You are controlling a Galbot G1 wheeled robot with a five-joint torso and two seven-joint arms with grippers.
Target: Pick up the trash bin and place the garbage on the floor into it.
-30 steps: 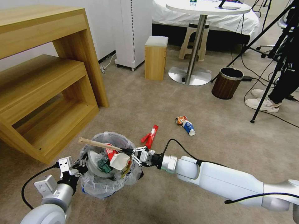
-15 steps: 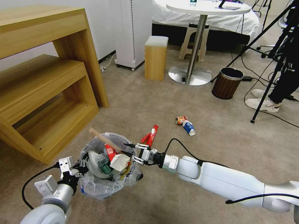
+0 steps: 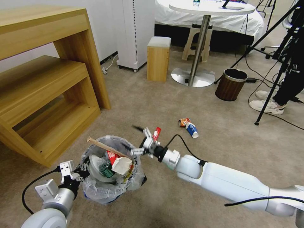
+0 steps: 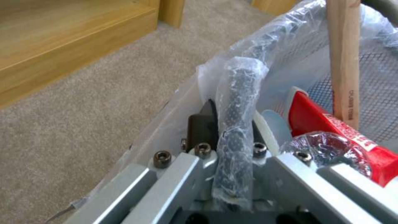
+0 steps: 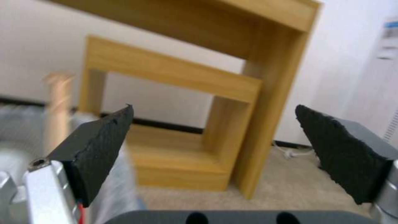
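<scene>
The trash bin (image 3: 109, 185), dark and lined with a crinkly plastic bag, sits on the beige floor (image 3: 158, 104) at the lower left. It is heaped with garbage: a wooden stick (image 3: 104, 146) lying across the top, a red-white cup (image 3: 111, 155) and white paper. My left gripper (image 3: 81, 168) is shut on the bin's left rim; the left wrist view has the bag-wrapped rim (image 4: 238, 124) between its jaws. My right gripper (image 3: 131, 137) hangs open and empty just above the bin's far-right edge, pads (image 5: 99, 146) wide apart. A red packet (image 3: 156, 132), a crushed orange can and a blue-white cup (image 3: 192, 129) lie on the floor beyond.
A wooden shelf unit (image 3: 47, 95) stands close on the left. Farther back are a small wooden stool (image 3: 158, 60), a round table's base (image 3: 193, 77) and a brown wood-grain bin (image 3: 230, 85). Tripod legs, cables and a person's sneakers (image 3: 269, 106) crowd the right.
My right gripper has opened, let the wooden stick drop into the bin, then lifted and tilted up away from it. The left gripper and the bin stayed put.
</scene>
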